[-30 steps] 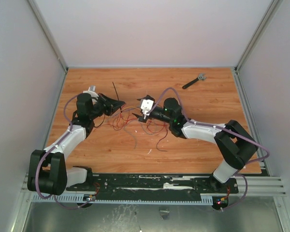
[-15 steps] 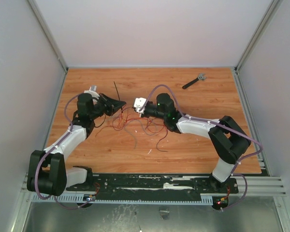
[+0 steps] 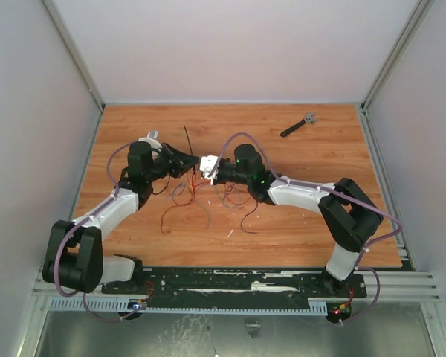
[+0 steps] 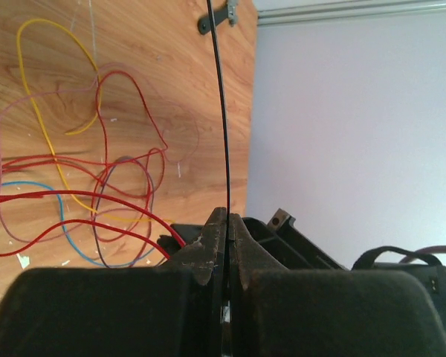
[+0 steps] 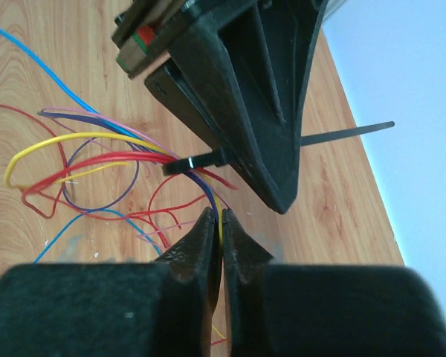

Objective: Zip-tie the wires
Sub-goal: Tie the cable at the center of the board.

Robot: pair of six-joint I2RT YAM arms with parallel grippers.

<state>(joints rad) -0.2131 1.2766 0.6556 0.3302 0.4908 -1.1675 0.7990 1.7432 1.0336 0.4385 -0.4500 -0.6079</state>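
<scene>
Counter (image 3: pixel 297 223): wood-grain; both arms reach in from its near edge and meet around the middle.
Loose ends: a red strand and a grey one trail over the counter on the near side of the two pincers.
Wires (image 5: pixel 123 155): thin red, yellow, blue and purple strands, spread flat on the counter to the left and drawn together into a bunch between the pincers.
Right pincer (image 5: pixel 217 223): pressed together, pinching the wires; a yellow strand and others run straight into the seam between its fingers.
Left pincer (image 4: pixel 227 223): pressed together, pinching the zip tie near its lower end; just beside the right pincer, to its left and slightly farther back.
Zip tie (image 4: pixel 220 111): thin, black and straight. It rises from the left pincer and leans toward the far side. In the right wrist view its short end lies across the bunched wires and its long tail sticks out past the left pincer.
Tool (image 3: pixel 299 125): black with a grey head, flat on the far right of the counter, well apart from everything else.
</scene>
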